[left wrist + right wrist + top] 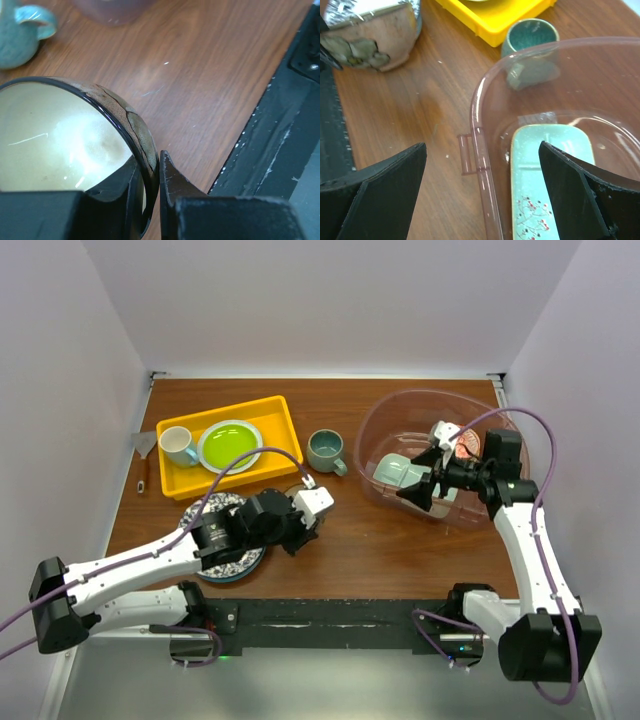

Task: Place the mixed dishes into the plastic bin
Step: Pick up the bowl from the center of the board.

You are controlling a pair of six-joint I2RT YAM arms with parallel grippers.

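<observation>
Tan bowl (65, 145) — one — rim pinched in left gripper (150, 165); right gripper (482, 147) splayed wide above bin (476, 125) holding one mint tray (545, 175).

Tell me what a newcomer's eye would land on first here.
The bright yellow tray at the back left, with a green plate and white mug in it, stands out first. Front left, the left gripper is shut on the tan bowl's rim. At right, the open right gripper hangs over the clear bin's rim, a mint tray lying inside.
</observation>
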